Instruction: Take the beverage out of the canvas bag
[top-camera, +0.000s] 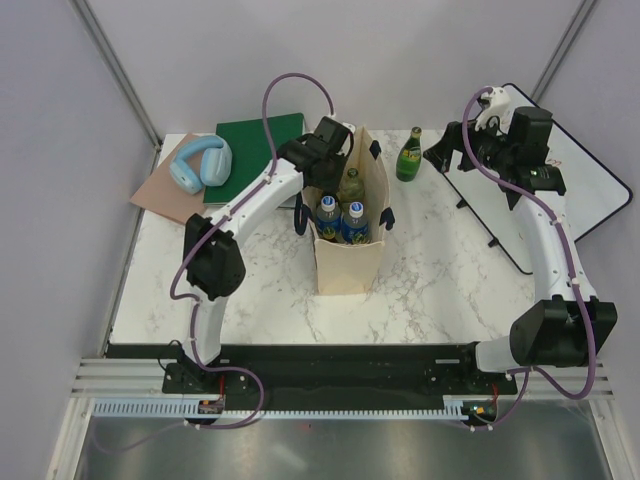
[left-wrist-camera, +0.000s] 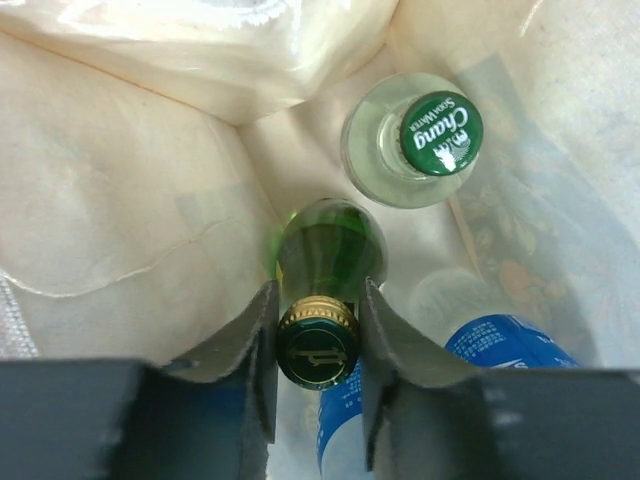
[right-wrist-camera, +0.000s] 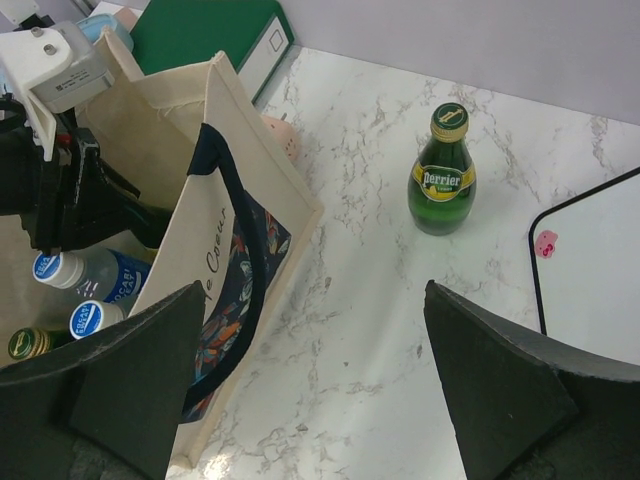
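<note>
At the far left corner, pale blue headphones (top-camera: 200, 163) on a brown board (top-camera: 160, 197), just beside a green book (top-camera: 250, 145). Toward the middle of the counter, nearer the far edge, the canvas bag (top-camera: 348, 268), upright, mouth open, navy handles hanging outward. Inside it, upright and packed close: a green bottle (left-wrist-camera: 330, 245) with a gold cap, a clear Chang bottle (left-wrist-camera: 425, 140) next to it, and two blue-labelled bottles (left-wrist-camera: 505, 345) on the side toward the near edge. Down in the bag's mouth, the left gripper (left-wrist-camera: 318, 292), narrowed onto the green bottle's neck, pads (left-wrist-camera: 262, 340) flush against both sides of the cap with no gap visible. Probably glass, so heavy for its size, rigid, smooth and breakable. Best held just under the cap's lip, where the neck widens and checks a slip, then drawn straight up. Soft cloth walls likely to sag inward or ride up with the bottle; neighbours close enough to be knocked or tipped. Right of the bag, near the far edge, a Perrier bottle (right-wrist-camera: 442, 170) standing alone on the marble, apart from the bag. Over the counter further right, the right gripper (right-wrist-camera: 315, 385), spread wide, holding nothing. At the right edge, a white board (top-camera: 590, 195), lying askew past the counter's side.
</note>
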